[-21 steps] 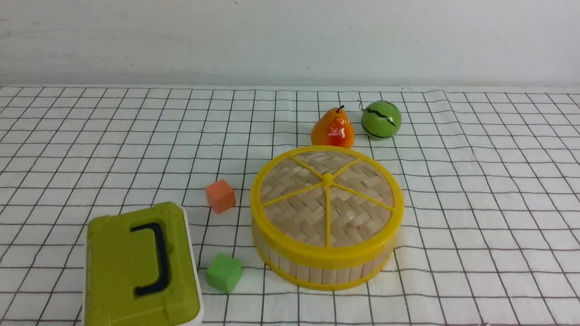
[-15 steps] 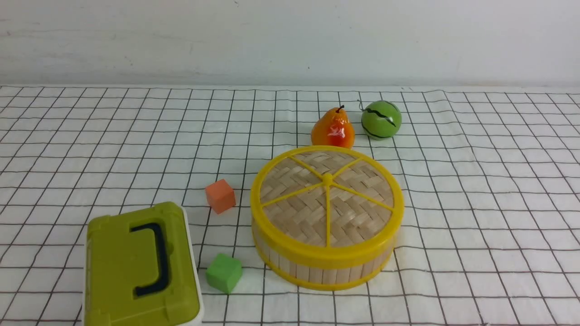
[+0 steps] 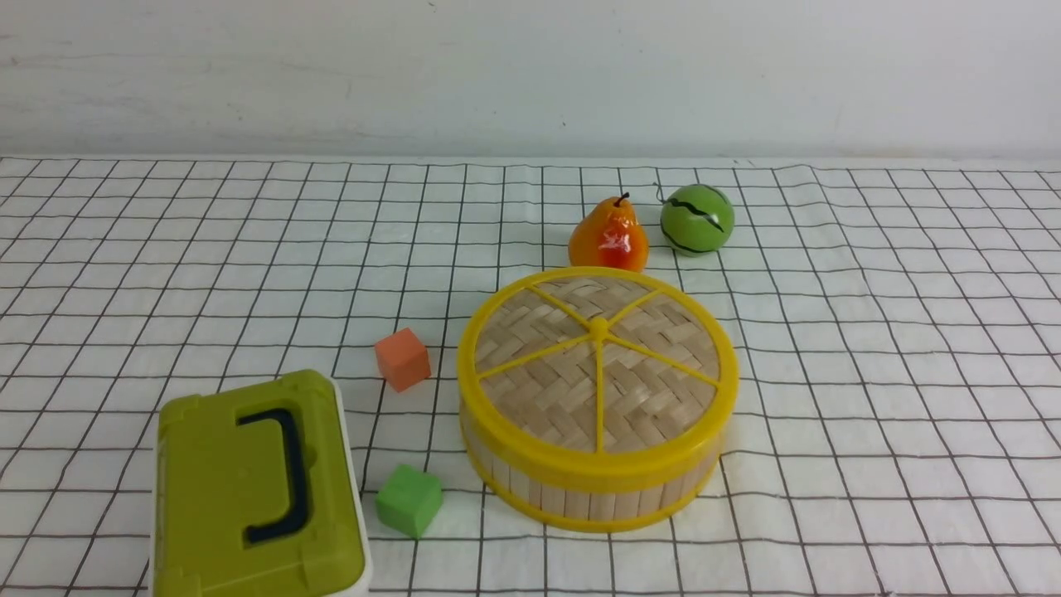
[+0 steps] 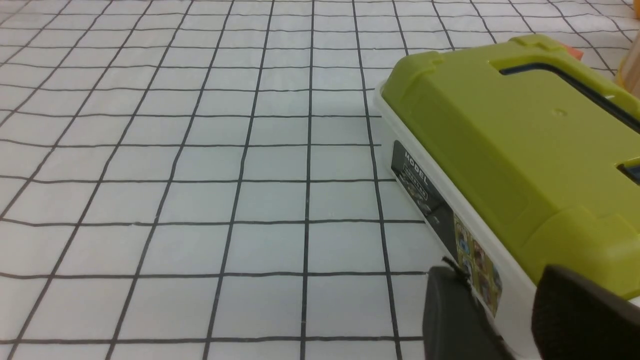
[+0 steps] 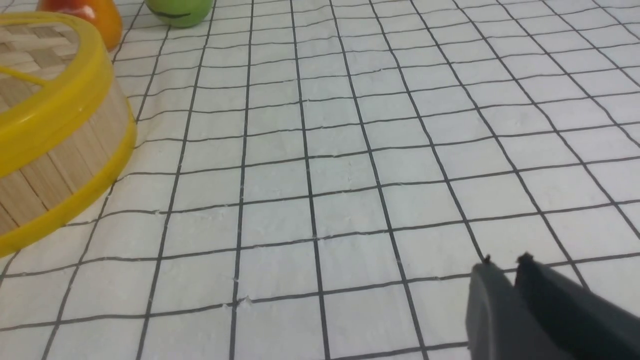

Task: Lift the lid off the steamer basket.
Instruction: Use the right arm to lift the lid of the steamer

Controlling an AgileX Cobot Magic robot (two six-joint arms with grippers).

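The lid (image 3: 598,365), woven bamboo with a yellow rim and yellow spokes, sits shut on the steamer basket (image 3: 580,497) at the middle of the checked cloth. Neither gripper shows in the front view. In the right wrist view the lid (image 5: 30,55) and the basket's slatted wall (image 5: 60,165) lie well away from my right gripper (image 5: 505,262), which is shut and empty over bare cloth. In the left wrist view my left gripper (image 4: 500,280) is open and empty, close beside the olive-green box (image 4: 500,130).
The olive-green box (image 3: 249,489) stands at the front left. An orange cube (image 3: 403,358) and a green cube (image 3: 409,500) lie left of the basket. An orange pear (image 3: 609,236) and a green striped ball (image 3: 697,218) sit just behind it.
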